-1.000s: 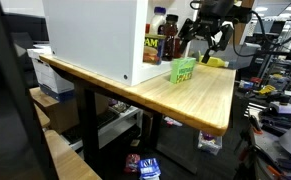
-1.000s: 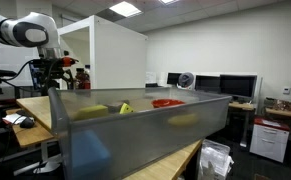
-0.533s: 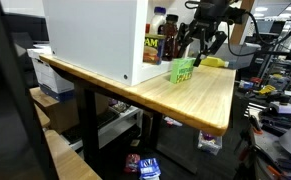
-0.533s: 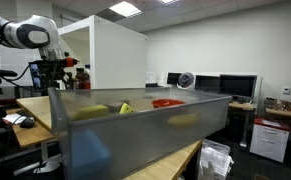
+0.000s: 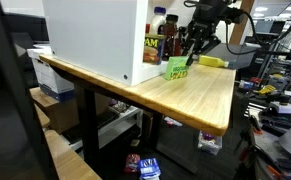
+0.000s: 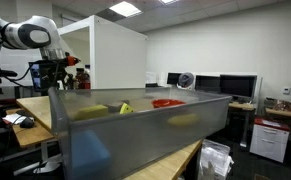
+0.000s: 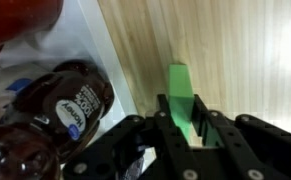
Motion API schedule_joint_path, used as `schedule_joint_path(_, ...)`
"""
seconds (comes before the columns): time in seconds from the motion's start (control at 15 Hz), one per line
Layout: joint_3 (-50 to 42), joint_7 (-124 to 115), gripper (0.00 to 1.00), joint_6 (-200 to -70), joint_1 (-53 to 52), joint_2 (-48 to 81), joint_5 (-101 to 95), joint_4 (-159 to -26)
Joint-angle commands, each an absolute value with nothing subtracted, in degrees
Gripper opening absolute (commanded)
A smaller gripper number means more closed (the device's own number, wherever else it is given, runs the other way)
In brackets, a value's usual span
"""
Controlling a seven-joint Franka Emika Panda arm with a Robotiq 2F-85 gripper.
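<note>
Though slim, a bright green box [image 7: 182, 95], upright.

Bottles [image 7: 70, 100] tight beside green box [image 7: 181, 92]

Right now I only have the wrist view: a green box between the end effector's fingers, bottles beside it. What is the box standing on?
Observer: In an exterior view the green box stands on a wooden table, well clear of its near edge.
Operator: Anything beyond the end effector?
Observer: A yellow object lies on the table just past the end effector.
Operator: What holds the bottles?
Observer: The bottles stand inside an open white cabinet next to the box.
</note>
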State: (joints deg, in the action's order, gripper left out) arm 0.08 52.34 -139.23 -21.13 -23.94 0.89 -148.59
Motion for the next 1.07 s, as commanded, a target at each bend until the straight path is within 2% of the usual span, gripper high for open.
schedule_joint_path(0.0, 4.1, 45.7, 0.03, -137.0, -17.5, -24.2, -2.3, -147.3)
schedule_joint_path(0.07, 5.1, 43.3, 0.06, -136.1, -17.0, -24.6, -2.9, -147.1)
schedule_joint_path(0.73, 7.9, 29.3, 0.06, -118.8, -18.8, -26.0, 1.2, -140.2)
schedule_joint_path(1.0, 8.5, 20.2, 0.06, -117.1, -19.0, -25.6, 6.6, -137.4)
